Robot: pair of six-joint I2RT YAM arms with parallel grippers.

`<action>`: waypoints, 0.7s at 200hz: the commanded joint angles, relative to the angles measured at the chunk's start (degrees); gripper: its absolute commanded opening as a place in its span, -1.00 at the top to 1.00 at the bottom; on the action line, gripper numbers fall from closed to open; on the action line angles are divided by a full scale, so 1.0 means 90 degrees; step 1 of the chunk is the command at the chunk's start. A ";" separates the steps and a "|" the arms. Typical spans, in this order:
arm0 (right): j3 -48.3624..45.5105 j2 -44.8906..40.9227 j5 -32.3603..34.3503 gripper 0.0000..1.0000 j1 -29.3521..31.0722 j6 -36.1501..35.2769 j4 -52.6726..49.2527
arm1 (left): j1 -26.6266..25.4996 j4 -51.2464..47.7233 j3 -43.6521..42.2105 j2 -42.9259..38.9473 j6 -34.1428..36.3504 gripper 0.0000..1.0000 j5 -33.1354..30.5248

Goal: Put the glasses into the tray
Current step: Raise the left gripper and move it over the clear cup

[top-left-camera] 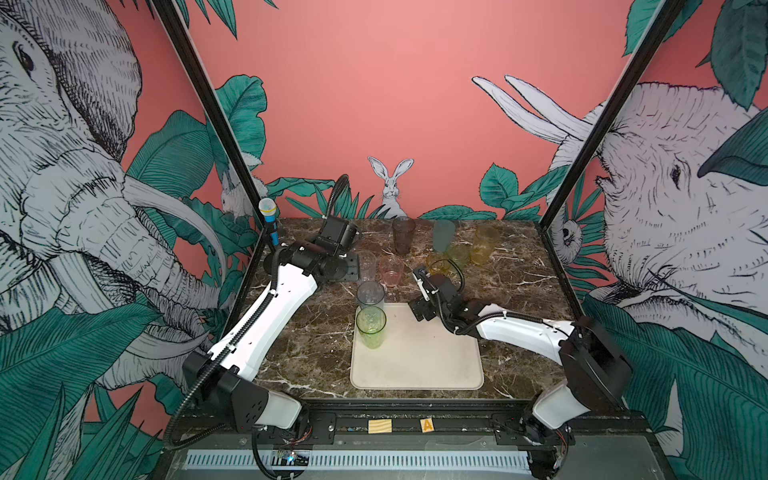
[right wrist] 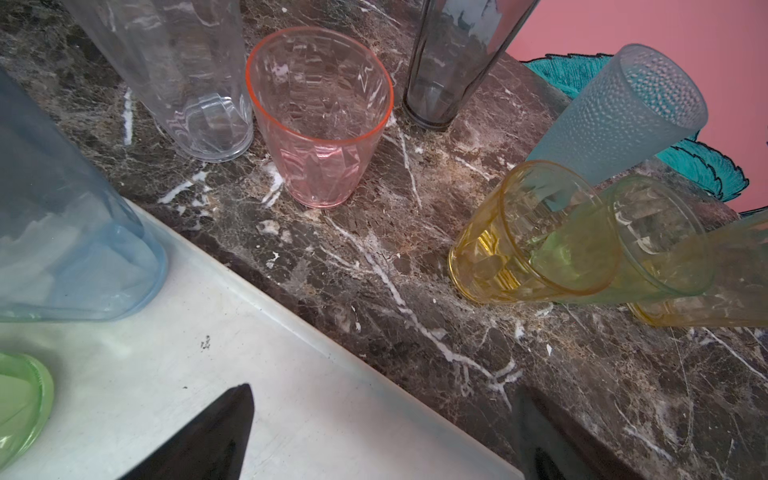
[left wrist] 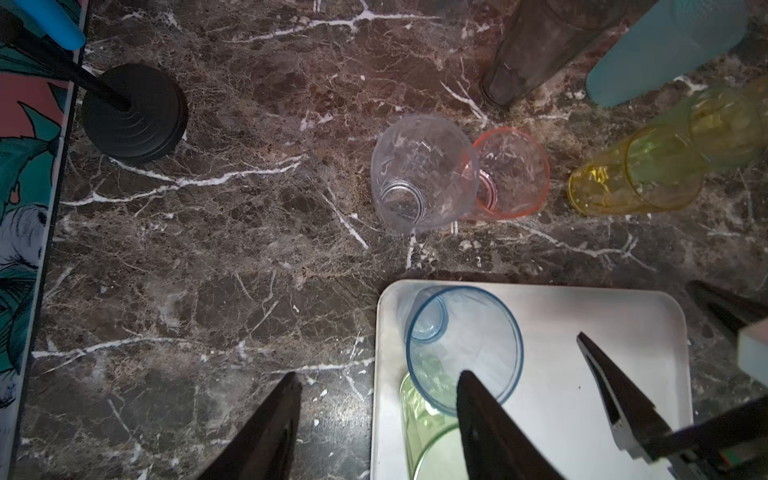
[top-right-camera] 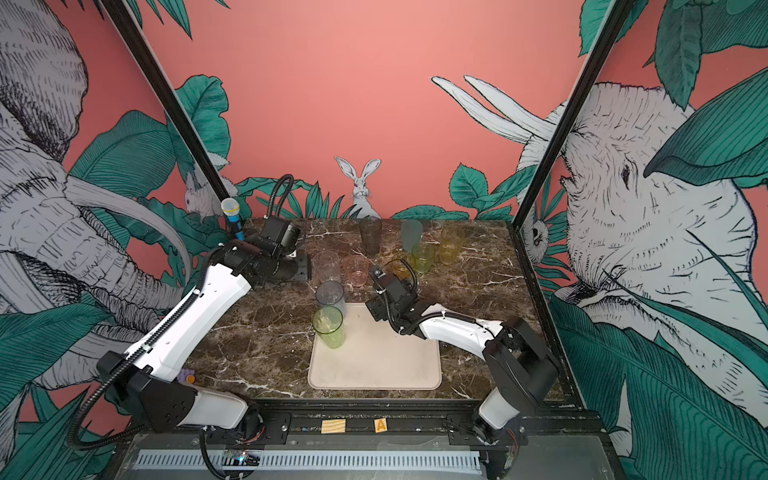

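Both pincers are apart, gripping nothing. Your left pincer (left wrist: 380, 374) hangs by the tray's (top-left-camera: 419, 357) far-left corner, right pincer (right wrist: 384, 388) over its far edge. Grey-blue tumbler (top-left-camera: 370, 296) and green tumbler (top-left-camera: 371, 328) stand in that corner, just beside each other. On the bench (top-left-camera: 307, 332) beyond, all outside the tray: clear tumbler (top-left-camera: 366, 266), pink tumbler (top-left-camera: 391, 271), smoky tumbler (top-left-camera: 403, 237), teal tumbler (top-left-camera: 444, 236), amber tumbler (top-left-camera: 435, 262), pale green tumbler (top-left-camera: 458, 254), yellow tumbler (top-left-camera: 484, 246).

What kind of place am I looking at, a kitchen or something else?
Most likely a robot test booth, not a kitchen: a left arm and right arm mounted on a black rail at a marble-look table, jungle murals with a rabbit walling it in, and a microphone on a stand.
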 commanded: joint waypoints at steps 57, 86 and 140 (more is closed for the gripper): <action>-0.0082 -0.0239 0.0209 -0.98 0.0071 -0.0118 0.0195 | 0.0508 0.0619 0.0251 0.0717 -0.0250 -0.24 0.0512; -0.0054 -0.0211 0.0284 -0.98 0.0065 -0.0147 0.0153 | 0.0527 0.0673 0.0405 0.1050 -0.0254 -0.26 0.0529; -0.0053 -0.0185 0.0346 -0.98 0.0065 -0.0175 0.0168 | 0.0556 0.0690 0.0710 0.1598 -0.0245 -0.42 0.0483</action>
